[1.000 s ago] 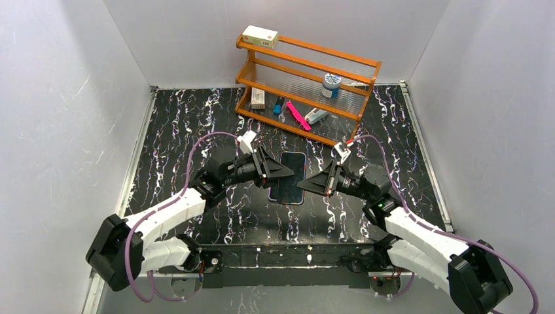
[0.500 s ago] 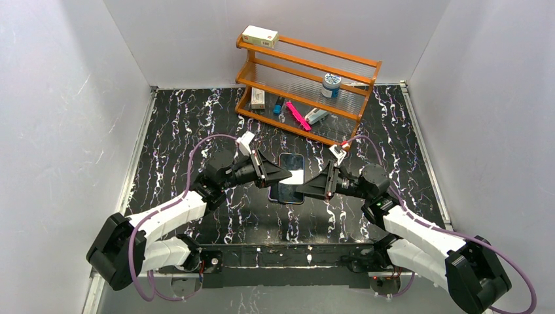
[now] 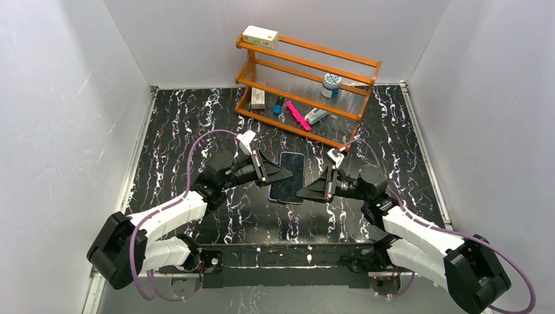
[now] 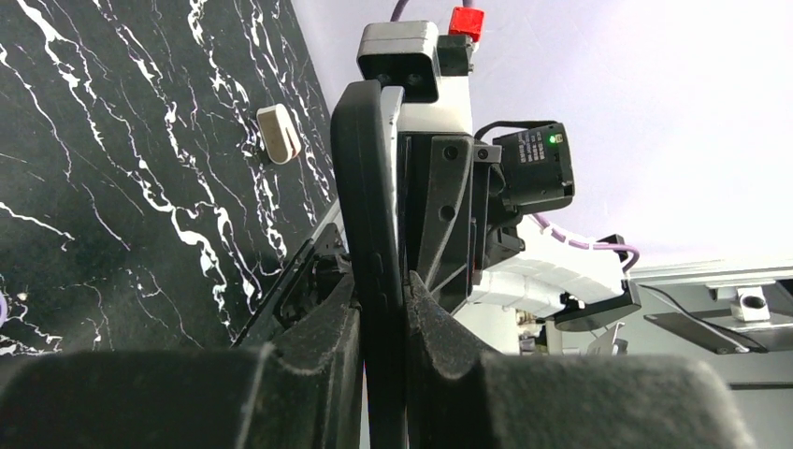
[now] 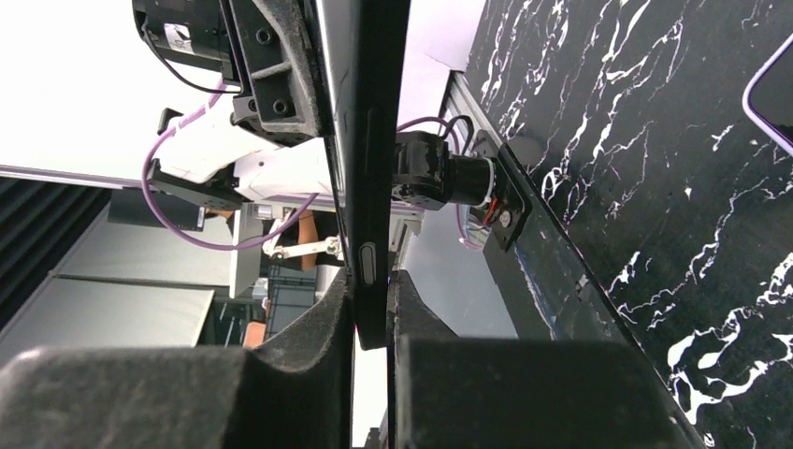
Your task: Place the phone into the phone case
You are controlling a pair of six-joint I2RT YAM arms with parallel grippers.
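Bench (image 3: pixel 196 131): beneath both end effectors. The left end effector (image 4: pixel 379 309) is clamped on the phone case (image 4: pixel 369 234), which looks matte, light and probably flexible. The right end effector (image 5: pixel 372 309) is pinching the phone (image 5: pixel 374 140), which looks thin, rigid, glossy and likely slippery. You should grip its flat faces at the edge.

The table (image 3: pixel 177 131) is black marble-patterned, veined in white, and fills the middle of the top view between pale walls. A wooden rack (image 3: pixel 249 70) stands on it at upper centre. Just below, apart from the rack, a lavender-edged phone (image 3: pixel 285 186) lies flat, dark face up.
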